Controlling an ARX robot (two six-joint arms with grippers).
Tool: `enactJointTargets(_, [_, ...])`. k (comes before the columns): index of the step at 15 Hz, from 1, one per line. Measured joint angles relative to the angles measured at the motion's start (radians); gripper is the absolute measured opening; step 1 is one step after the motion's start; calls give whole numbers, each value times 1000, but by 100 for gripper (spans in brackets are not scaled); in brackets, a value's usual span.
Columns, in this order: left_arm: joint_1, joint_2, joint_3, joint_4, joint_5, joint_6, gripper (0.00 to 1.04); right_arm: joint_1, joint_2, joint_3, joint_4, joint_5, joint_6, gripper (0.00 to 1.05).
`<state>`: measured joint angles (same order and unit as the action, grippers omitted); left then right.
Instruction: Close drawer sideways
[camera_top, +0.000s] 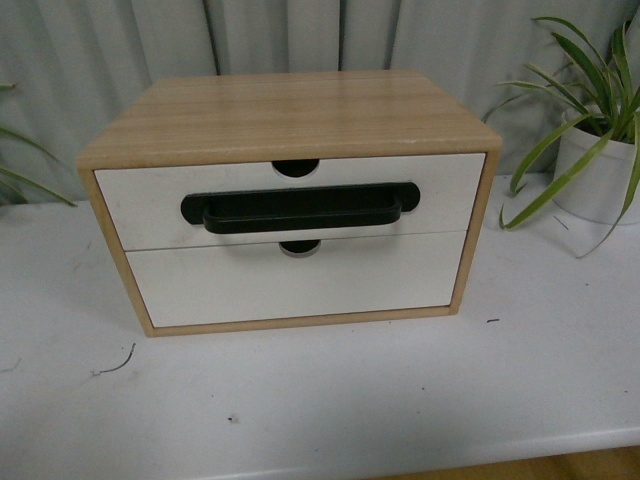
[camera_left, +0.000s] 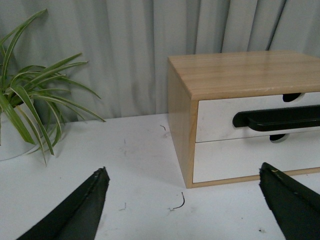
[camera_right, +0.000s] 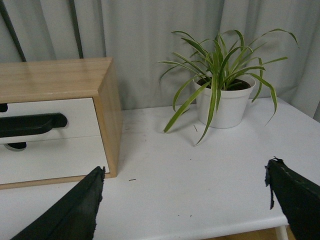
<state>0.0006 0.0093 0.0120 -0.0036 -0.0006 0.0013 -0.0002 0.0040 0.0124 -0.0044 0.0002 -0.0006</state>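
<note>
The drawer (camera_top: 430, 185) is the upper one in a wooden cabinet (camera_top: 290, 115). It has a white front, a long black bar handle (camera_top: 300, 210) and a semicircular notch in its top edge. Its front looks level with the cabinet frame. It also shows in the left wrist view (camera_left: 215, 117) and the right wrist view (camera_right: 75, 110). Neither gripper shows in the front view. My left gripper (camera_left: 185, 202) is open and empty, low over the table in front of the cabinet's left corner. My right gripper (camera_right: 185, 202) is open and empty, in front of the cabinet's right corner.
A plain white lower drawer (camera_top: 300, 285) sits under the handled one. A potted plant (camera_top: 600, 150) stands right of the cabinet, and another plant (camera_left: 30, 100) stands to its left. The white table (camera_top: 330, 400) runs to a front edge (camera_right: 200, 225). Grey curtains hang behind.
</note>
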Motion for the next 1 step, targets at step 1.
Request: enactJointTargets(1, [0, 0, 0, 0, 0, 0, 98, 0, 0, 0, 0, 0, 0, 98])
